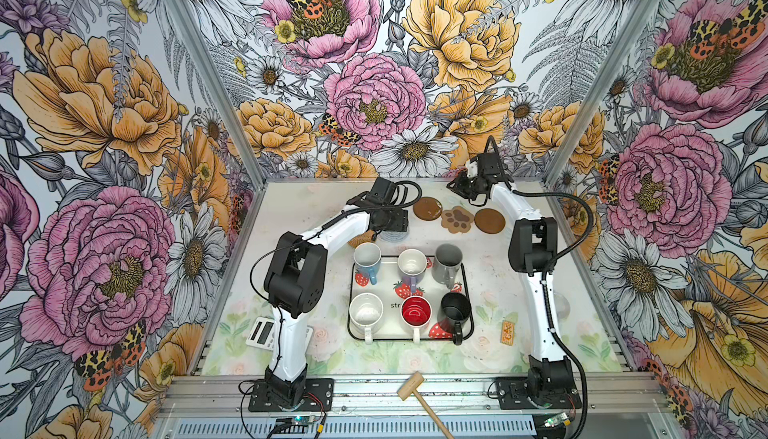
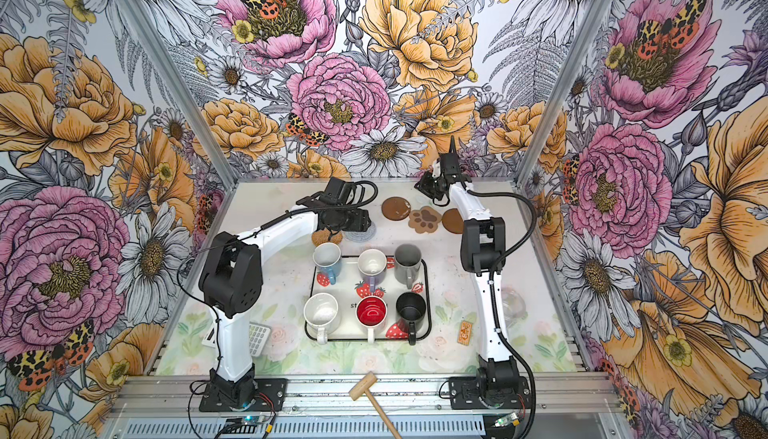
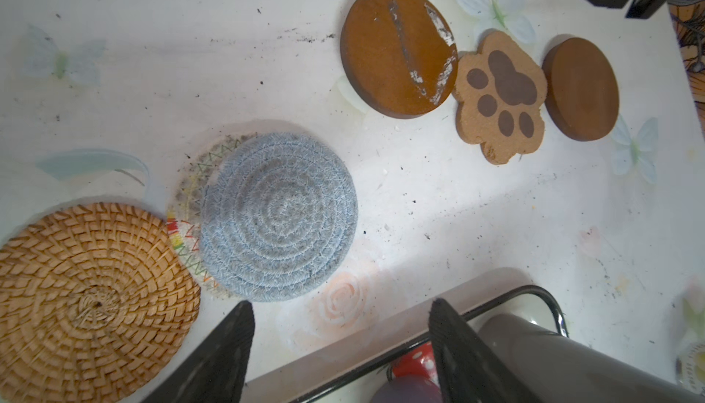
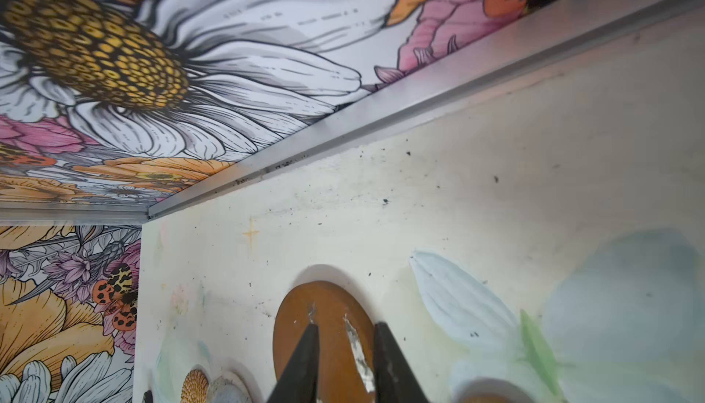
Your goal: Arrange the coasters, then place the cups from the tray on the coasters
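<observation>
the left hand (image 3: 340, 305) is spread wide, with nothing between its fingers. the grey-blue coaster (image 3: 278, 216) lies flat on the table (image 3: 477, 210) just ahead of one fingertip, resting partly on the beige coaster (image 3: 187, 199). the tan woven coaster (image 3: 87, 298) sits out to that same finger's side, just beside the beige one. well ahead of this hand, the scratched brown disc (image 3: 396, 50), the paw coaster (image 3: 499, 96) and the plain brown disc (image 3: 580, 88) lie close together in a row. the tray (image 3: 496, 307) rim and the grey cup (image 3: 572, 359) are right beside the other finger.

the right hand (image 4: 347, 326) has its fingers a little apart and pinches nothing. the scratched brown disc lies flat on the table beneath and just ahead of its tips.

in both top views the grey cup, the black cup (image 1: 456, 308) and the four other cups stand on the tray, behind both hands, toward the arm bases.
</observation>
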